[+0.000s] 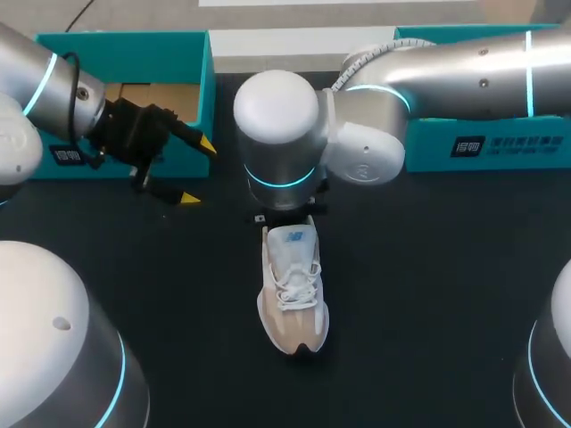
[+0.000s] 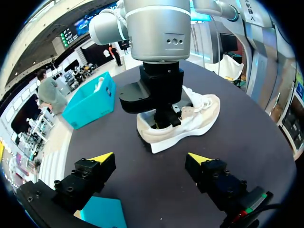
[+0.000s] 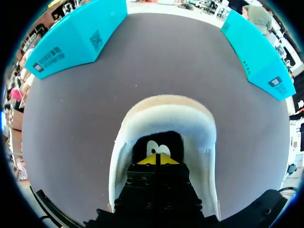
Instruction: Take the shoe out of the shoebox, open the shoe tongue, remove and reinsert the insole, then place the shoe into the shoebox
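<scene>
The shoe (image 1: 293,285) stands upright on its sole in the middle of our dark worktop (image 1: 428,294), out of the box, with its toe pointing toward us. Our right arm comes in over its heel end. The right tool (image 3: 158,159) dips into the shoe's opening with its yellow tips pressed together, and we see nothing between them. Our left tool (image 1: 198,171) hangs above the worktop with its fingers wide apart, holding nothing. It is just beside the open teal shoebox (image 1: 192,98) and well apart from the shoe. A second teal box (image 1: 482,143) sits at the far right.
</scene>
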